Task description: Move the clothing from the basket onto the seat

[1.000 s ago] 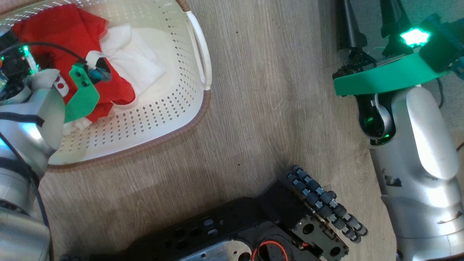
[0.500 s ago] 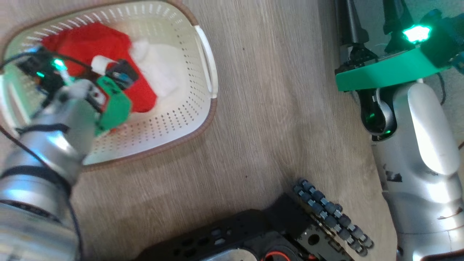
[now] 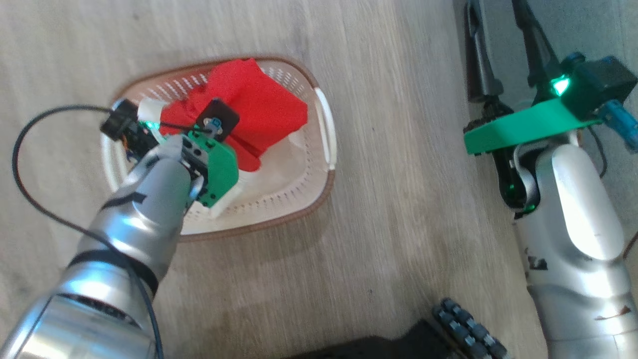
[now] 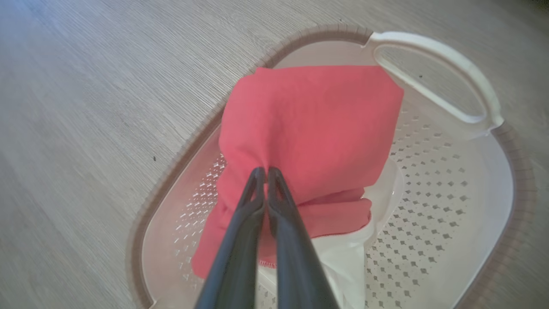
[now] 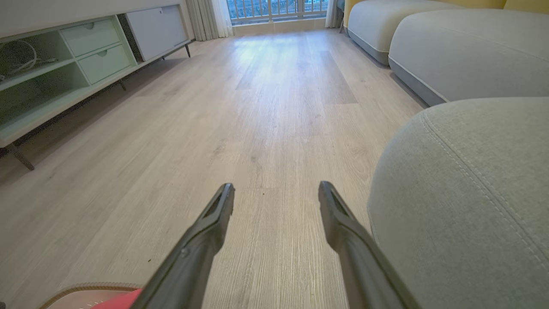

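My left pincer (image 4: 266, 171) pinched the red clothing (image 4: 313, 120), bunched over the basket (image 4: 450, 223) at my ten o'clock; my right pincer (image 5: 276, 195) stood spread. I needed a straight lift clear of the rim, then across to the seat (image 5: 472, 206) at two o'clock.

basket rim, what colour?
Brown, woven-look rim on the cream perforated basket. Shows best in the left wrist view.

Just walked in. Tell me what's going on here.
The robot is emptying a laundry basket that sits on the wood floor. Its left gripper has its jaws shut on a fold of the red clothing, bunched up over the basket with white fabric beneath. The right gripper hangs open and empty over the floor beside the grey seat. No clothing shows on the visible part of the seat.
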{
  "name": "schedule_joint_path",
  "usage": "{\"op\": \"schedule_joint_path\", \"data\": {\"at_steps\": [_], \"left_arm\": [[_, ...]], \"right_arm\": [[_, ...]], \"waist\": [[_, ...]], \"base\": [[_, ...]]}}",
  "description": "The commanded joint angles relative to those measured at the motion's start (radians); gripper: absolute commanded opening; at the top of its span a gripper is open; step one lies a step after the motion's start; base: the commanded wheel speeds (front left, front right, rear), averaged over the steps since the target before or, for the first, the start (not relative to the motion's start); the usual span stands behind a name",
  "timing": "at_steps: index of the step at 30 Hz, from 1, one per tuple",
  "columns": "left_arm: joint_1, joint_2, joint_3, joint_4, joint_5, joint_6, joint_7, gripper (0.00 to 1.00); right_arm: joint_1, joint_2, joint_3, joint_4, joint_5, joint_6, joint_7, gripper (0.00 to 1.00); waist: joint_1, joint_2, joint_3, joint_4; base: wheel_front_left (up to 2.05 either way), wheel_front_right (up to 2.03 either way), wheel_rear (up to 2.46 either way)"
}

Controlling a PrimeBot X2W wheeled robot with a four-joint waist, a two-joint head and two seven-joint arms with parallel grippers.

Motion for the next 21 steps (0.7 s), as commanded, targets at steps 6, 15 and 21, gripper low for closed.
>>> {"op": "schedule_joint_path", "data": {"at_steps": [6,15,21], "left_arm": [[0.074,0.003,0.052,-0.114,-0.101,-0.006,-0.019,0.00],[0.200,0.002,-0.002,-0.362,-0.342,0.034,-0.019,0.00],[0.249,0.002,-0.030,-0.493,-0.444,0.087,-0.020,0.00]], "right_arm": [[0.060,-0.009,0.005,0.001,-0.008,0.000,-0.006,1.00],[0.139,-0.022,0.007,0.049,-0.011,0.000,-0.006,1.00],[0.189,-0.017,0.000,0.078,-0.011,0.000,-0.006,1.00]], "waist": [[0.0001,-0.0001,-0.168,0.091],[0.0001,-0.0001,-0.313,0.138],[0.0001,-0.0001,-0.399,0.153]], "base": [[0.00,0.00,0.00],[0.00,0.00,0.00],[0.00,0.00,0.00]]}}
